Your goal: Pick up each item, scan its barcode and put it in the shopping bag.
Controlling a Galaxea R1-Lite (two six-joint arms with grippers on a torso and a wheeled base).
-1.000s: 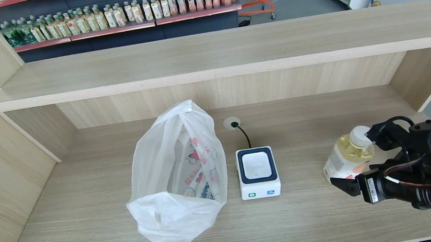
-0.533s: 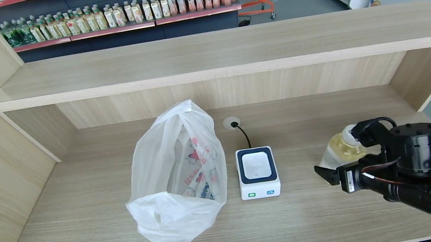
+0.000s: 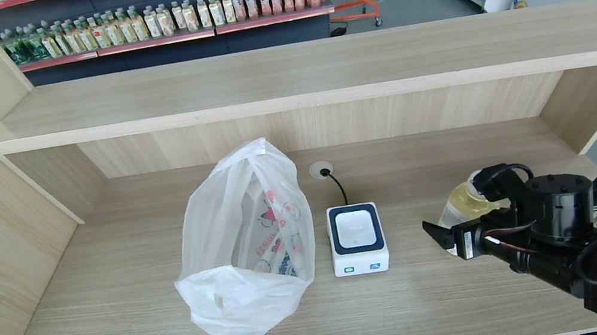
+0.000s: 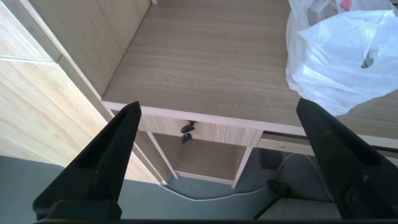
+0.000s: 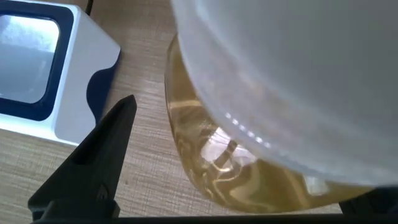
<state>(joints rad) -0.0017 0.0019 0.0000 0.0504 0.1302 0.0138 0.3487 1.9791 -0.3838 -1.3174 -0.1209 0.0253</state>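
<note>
Head view: the shopping bag [image 3: 244,243] sits left of centre on the wooden counter [image 3: 447,294]. Its mouth sags open toward the near edge, probably so items can be dropped in without a second hand. A printed packet [image 3: 277,238] shows through the thin plastic. The barcode scanner [image 3: 356,238] lies just right of the bag with its window facing up, so a label has to be turned down over it. Its cable [image 3: 336,185] runs to a hole farther back. To the right of the scanner, and apart from it, the right gripper [image 3: 459,212] is open around the body of a bottle of yellowish drink [image 3: 464,199]. The bottle tilts, with its cap toward the far right. The forearm reaches in low from the near right, the wrist roughly level, which looks suited to carrying the bottle sideways to the scanner.

Left wrist view: the left gripper [image 4: 227,168] hangs beyond the counter's near left edge, the claw spread wide and holding nothing. The bag lies off to one side, and a drawer handle [image 4: 186,130] sits under the edge.

Right wrist view: the bottle sits close up against one dark finger [image 5: 93,168]. The scanner's window lies near, not yet under the bottle.
</note>
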